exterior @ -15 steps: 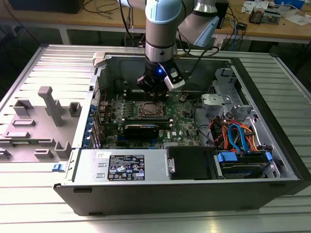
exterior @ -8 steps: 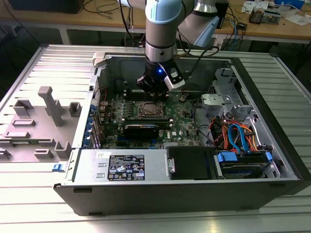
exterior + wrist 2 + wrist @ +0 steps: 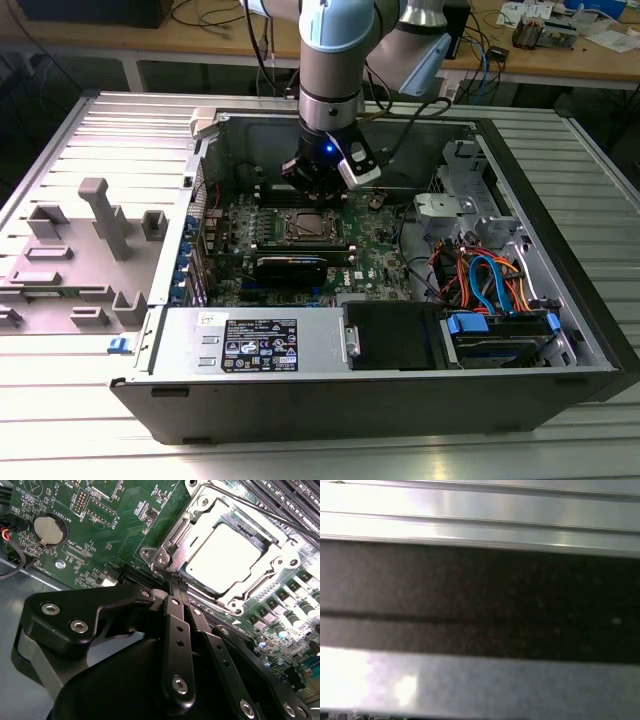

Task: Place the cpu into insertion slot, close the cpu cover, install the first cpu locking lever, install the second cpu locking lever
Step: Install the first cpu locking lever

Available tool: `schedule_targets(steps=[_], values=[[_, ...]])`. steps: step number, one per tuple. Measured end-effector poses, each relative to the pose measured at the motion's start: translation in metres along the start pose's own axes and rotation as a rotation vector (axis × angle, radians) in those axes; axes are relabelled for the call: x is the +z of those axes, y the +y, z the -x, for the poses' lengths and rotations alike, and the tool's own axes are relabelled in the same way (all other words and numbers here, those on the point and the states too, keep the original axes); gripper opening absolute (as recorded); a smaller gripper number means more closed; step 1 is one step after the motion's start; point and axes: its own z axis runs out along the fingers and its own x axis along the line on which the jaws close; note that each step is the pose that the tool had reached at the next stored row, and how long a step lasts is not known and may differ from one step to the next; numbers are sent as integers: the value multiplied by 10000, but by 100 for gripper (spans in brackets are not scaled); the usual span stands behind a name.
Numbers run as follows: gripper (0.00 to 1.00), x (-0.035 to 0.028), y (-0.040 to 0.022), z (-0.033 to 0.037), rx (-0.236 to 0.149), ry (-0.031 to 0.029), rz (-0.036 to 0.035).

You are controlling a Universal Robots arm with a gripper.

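In the second wrist view the cpu [image 3: 225,560] is seen seated in the insertion slot [image 3: 292,547] with the cpu cover [image 3: 200,517] closed over it, and the claw [image 3: 170,577], clenched with nothing between its tips, sits at the socket's corner. A lever could be missed or bent if the tips slip off that edge. The open computer case [image 3: 560,200] is given by the exterior view, a blurred metal wall [image 3: 480,510] by the first wrist view.

- One cpu [image 3: 226,555], seated at the motherboard's centre, one o'clock of the fingertips in the second wrist view.
- One cpu cover [image 3: 192,527] framing it.
- One green motherboard [image 3: 300,235].
- One round coin battery [image 3: 50,528].
- One gripper [image 3: 172,582].
- One open computer case [image 3: 560,290].
- One grey fixture tray [image 3: 75,255], at the case's nine o'clock in the exterior view.
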Motion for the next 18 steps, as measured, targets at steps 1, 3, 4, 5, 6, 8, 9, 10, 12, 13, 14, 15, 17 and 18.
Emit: schedule_targets(steps=[1, 3, 4, 5, 6, 8, 9, 10, 12, 13, 14, 15, 17, 18], values=[[11, 10, 0, 1, -1, -1, 6], [11, 19, 0, 1, -1, -1, 5], [11, 19, -1, 1, -1, 0, 1], [11, 19, -1, 1, -1, 1, 0], [11, 20, 0, 2, -2, 0, 2], [11, 16, 2, 2, -2, -1, 3], [11, 8, 4, 2, -1, -5, 8], [11, -2, 5, 3, -1, -8, 13], [11, -42, 6, 3, -1, -2, 4], [11, -53, 7, 3, -1, -1, 3], [11, -64, 8, 3, -1, -1, 4], [11, -71, 8, 3, -1, -2, 5], [11, -74, -20, 1, -1, -1, 4], [11, -75, -32, 1, -1, -1, 4]])
